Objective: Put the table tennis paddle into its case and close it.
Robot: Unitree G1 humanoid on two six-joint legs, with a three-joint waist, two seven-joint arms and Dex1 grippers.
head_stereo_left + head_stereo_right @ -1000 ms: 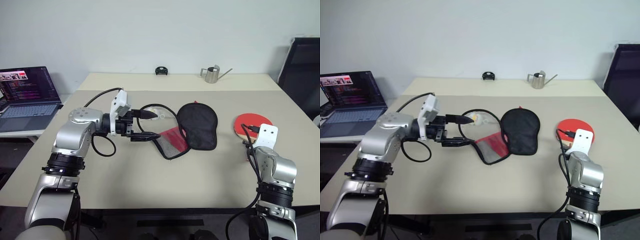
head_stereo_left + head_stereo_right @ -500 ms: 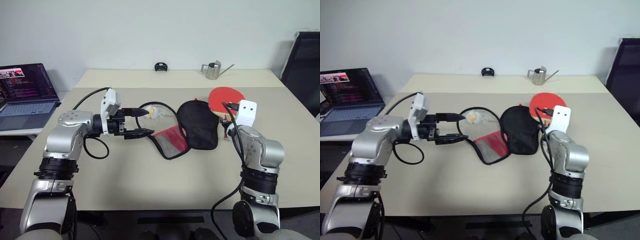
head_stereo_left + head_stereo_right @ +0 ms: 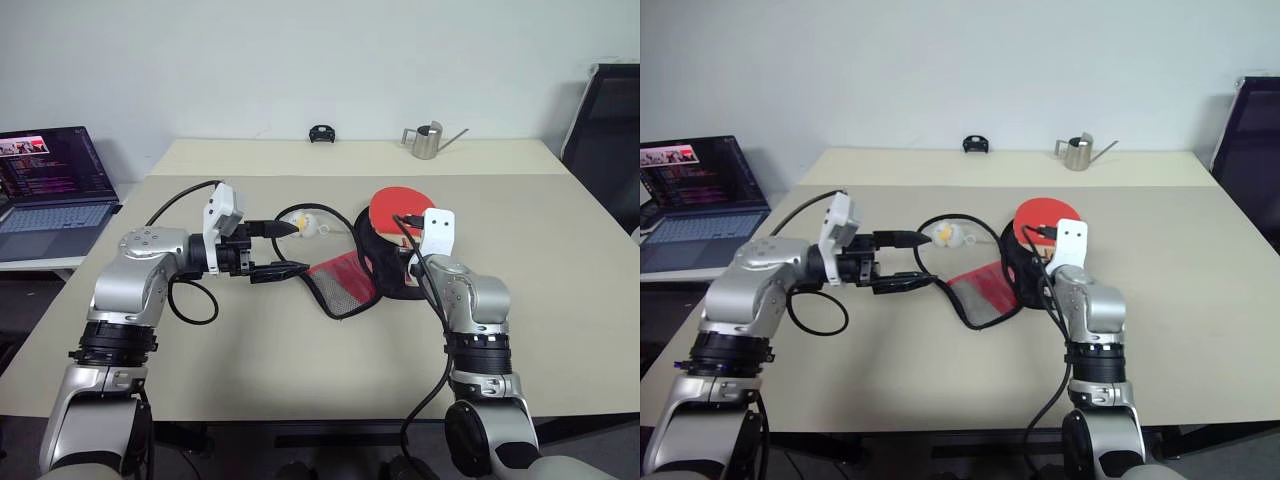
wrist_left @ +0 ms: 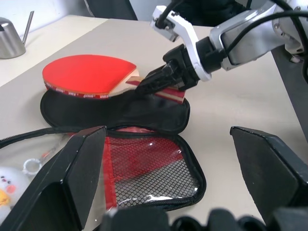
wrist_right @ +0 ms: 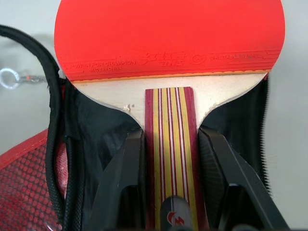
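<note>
The table tennis paddle [image 3: 397, 205] has a red blade and a striped wooden handle [image 5: 169, 144]. My right gripper [image 5: 169, 137] is shut on that handle and holds the blade just above the case's black half [image 3: 377, 262], handle end toward me. The case lies unzipped on the table, and its red flap with the mesh pocket [image 3: 340, 283] is spread toward my left gripper [image 3: 298, 247]. That gripper is open and level. It points at the flap's left edge with nothing between its fingers.
A small white and yellow charm [image 3: 311, 225] lies inside a loop of the case's black zipper edge. An open laptop [image 3: 50, 190] stands at the far left. A metal watering can [image 3: 425, 142] and a small black object [image 3: 320, 134] are at the table's back. A dark chair [image 3: 605, 130] is at the right.
My right gripper has carried the paddle left from the table's right side to above the black half of the case. The left gripper has drawn back a little to the left and stayed open.
</note>
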